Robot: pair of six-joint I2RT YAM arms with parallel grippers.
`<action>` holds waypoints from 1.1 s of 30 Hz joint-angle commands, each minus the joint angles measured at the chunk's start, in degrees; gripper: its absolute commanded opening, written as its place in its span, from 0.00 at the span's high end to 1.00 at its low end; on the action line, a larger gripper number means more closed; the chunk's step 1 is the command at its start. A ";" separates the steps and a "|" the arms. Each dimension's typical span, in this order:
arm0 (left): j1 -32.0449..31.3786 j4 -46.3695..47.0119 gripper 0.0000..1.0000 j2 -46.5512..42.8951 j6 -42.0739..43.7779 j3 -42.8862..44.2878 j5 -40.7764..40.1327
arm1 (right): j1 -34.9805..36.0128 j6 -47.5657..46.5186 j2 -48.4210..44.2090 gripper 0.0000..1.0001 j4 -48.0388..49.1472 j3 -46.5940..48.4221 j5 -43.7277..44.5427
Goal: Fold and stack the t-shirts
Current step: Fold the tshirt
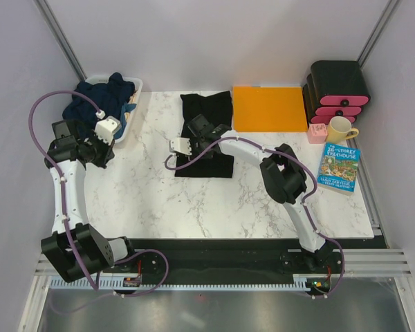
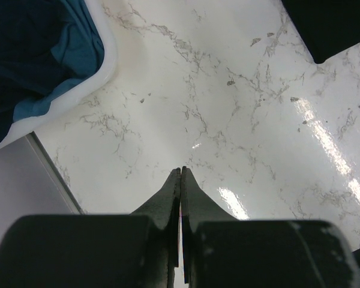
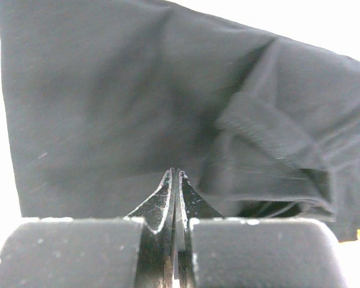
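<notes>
- One creased black t-shirt (image 1: 209, 104) lies spread out on the marble bench (image 1: 152, 187), just left of the orange sheet (image 1: 266, 107).
- Crumpled navy t-shirts (image 1: 90, 97), count unclear, fill one white tub (image 2: 105, 66) farther left.
- Left gripper (image 2: 181, 171) and right gripper (image 3: 174, 174): fingers together, empty.

Marble counter (image 1: 145, 194), black t-shirt (image 1: 218, 166) lying spread out near its middle, right arm (image 1: 245, 149) reaching over it, navy t-shirts (image 1: 117, 88) heaped in a white bin (image 1: 133, 111) far left, left arm (image 1: 66, 187) beside the bin, orange sheet (image 1: 266, 108), yellow mug (image 1: 341, 129), book (image 1: 338, 167) at right
</notes>
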 commanded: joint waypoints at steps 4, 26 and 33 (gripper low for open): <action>-0.19 2.18 0.98 1.96 -2.07 1.64 1.58 | 0.68 2.99 -1.14 1.00 25.57 -6.56 10.42; -4.58 4.90 0.98 5.31 -1.74 2.43 1.66 | 0.15 -7.21 8.36 1.00 73.73 -5.26 43.21; -12.13 -4.13 0.98 5.56 14.95 5.41 10.26 | -3.62 15.28 -4.10 1.00 23.06 5.98 28.44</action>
